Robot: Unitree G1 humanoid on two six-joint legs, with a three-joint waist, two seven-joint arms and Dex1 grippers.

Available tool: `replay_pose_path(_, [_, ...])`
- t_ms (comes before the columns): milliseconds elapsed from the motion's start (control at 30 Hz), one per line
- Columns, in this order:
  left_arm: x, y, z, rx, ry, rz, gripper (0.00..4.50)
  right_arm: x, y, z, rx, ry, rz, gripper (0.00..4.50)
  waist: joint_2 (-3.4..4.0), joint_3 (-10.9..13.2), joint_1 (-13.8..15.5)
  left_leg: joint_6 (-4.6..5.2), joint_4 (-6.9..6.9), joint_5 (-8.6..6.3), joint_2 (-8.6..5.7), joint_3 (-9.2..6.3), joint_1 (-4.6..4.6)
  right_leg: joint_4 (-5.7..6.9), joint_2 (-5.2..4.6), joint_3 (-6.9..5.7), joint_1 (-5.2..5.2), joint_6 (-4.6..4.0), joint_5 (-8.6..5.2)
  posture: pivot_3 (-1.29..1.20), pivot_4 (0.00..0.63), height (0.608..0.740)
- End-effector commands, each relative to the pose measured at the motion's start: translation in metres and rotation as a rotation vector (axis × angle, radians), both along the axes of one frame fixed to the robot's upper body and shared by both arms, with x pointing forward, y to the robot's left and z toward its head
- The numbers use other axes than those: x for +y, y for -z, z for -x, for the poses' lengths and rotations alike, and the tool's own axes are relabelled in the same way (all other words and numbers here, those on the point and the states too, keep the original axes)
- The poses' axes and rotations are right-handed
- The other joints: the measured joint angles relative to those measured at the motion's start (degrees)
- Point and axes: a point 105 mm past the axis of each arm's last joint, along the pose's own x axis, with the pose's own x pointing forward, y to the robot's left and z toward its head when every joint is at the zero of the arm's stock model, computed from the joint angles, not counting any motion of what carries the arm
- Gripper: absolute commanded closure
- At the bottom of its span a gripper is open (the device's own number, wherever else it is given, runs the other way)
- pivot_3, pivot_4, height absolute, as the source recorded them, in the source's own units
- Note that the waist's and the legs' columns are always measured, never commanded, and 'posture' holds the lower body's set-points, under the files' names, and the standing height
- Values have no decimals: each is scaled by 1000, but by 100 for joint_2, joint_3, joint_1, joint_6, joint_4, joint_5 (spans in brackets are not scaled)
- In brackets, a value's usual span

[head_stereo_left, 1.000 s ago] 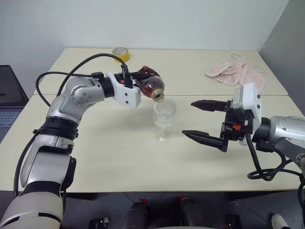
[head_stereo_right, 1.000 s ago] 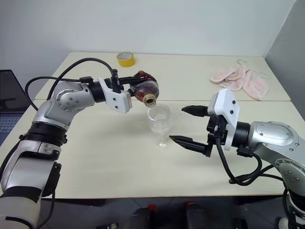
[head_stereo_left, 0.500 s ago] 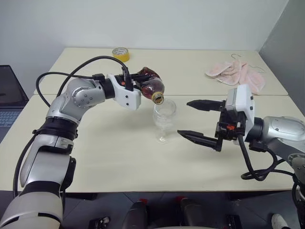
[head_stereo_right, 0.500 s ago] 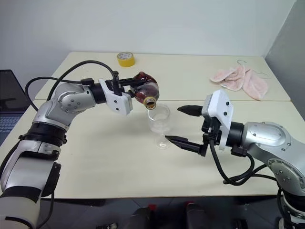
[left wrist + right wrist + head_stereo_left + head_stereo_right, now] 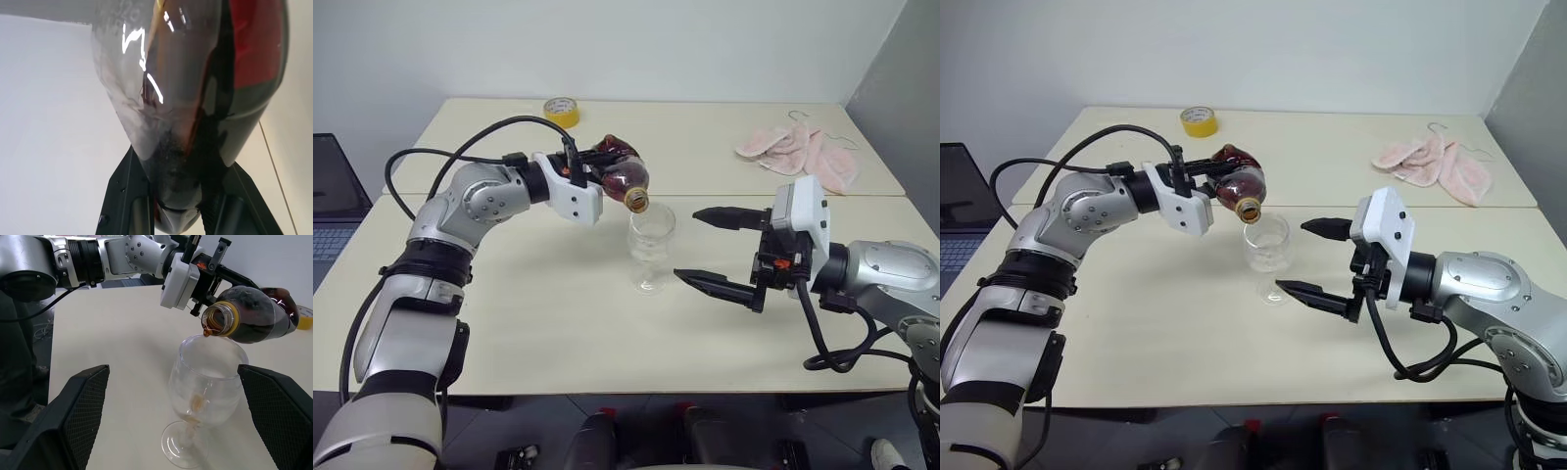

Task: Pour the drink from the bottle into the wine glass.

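My left gripper [image 5: 595, 164] is shut on the bottle [image 5: 625, 174], which lies tilted with its open mouth just above the rim of the wine glass [image 5: 651, 240]. Dark brown drink [image 5: 264, 323] fills the lower side of the bottle and reaches the lip of the mouth. A faint brownish trace shows low in the glass bowl [image 5: 198, 404]. The glass stands upright on the table. My right gripper [image 5: 687, 245] is open just to the right of the glass, its two black fingers spread wide and apart from it. In the left wrist view the bottle [image 5: 195, 98] sits between the fingers [image 5: 128, 205].
A yellow tape roll [image 5: 561, 109] lies at the table's far edge. Pink cloth with a hanger [image 5: 798, 152] sits at the far right. A laptop [image 5: 333, 191] stands off the table's left side. A seam [image 5: 724, 195] runs between the two tabletops.
My right gripper has edged slightly left, closer to the glass, still open. The bottle stays tilted over the glass in the left gripper.
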Motion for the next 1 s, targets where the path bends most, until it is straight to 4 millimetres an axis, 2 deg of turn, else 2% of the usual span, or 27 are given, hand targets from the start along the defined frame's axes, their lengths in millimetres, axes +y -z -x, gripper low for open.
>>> replay_pose_path(33, [-3, -28, 2, -91, 14, 25, 3736, 3, -10, 5, -55, -18, -13, 0, 0, 0, 0, 0, 0, 0, 0, 0, 0, 0, 0, 0, 0, 0, 0, 0, 150, 740])
replay_pose_path(1000, [-17, -37, 4, -126, 49, 29, 3737, 4, -8, 6, -46, -16, -20, 0, 0, 0, 0, 0, 0, 0, 0, 0, 0, 1, 0, -1, 0, 0, 0, 0, 150, 740])
